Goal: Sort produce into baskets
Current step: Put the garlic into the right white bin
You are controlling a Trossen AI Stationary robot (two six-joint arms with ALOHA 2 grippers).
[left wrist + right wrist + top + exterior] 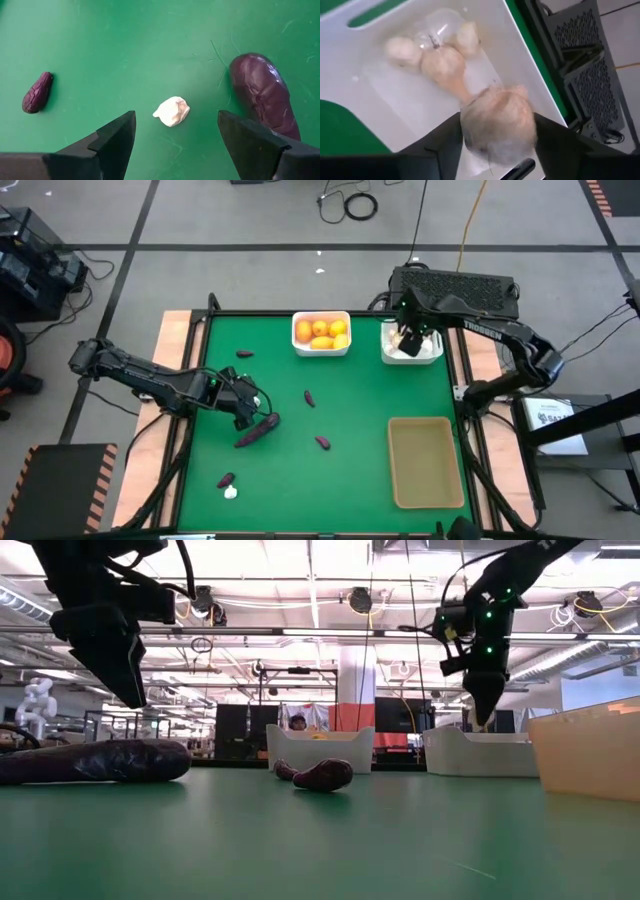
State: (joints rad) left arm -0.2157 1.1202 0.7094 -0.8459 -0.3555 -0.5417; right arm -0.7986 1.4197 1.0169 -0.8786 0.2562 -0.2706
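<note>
Garlic bulb (498,126) sits between the fingers of the right hand (497,150), above a white bin (410,107) holding more bulbs; whether the fingers grip it I cannot tell. The left hand (175,137) hangs wide open, empty, over a small bulb (171,111), a long eggplant (265,95) just beside it on the tabletop (125,40).

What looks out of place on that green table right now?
Mostly the unsorted leftovers. Purple pieces lie loose on the mat, including a long one by the left tool. One white garlic-like bulb sits beside a small purple piece near the front left, away from its white bin. The tan tray holds nothing. No spill or damage shows.
</note>
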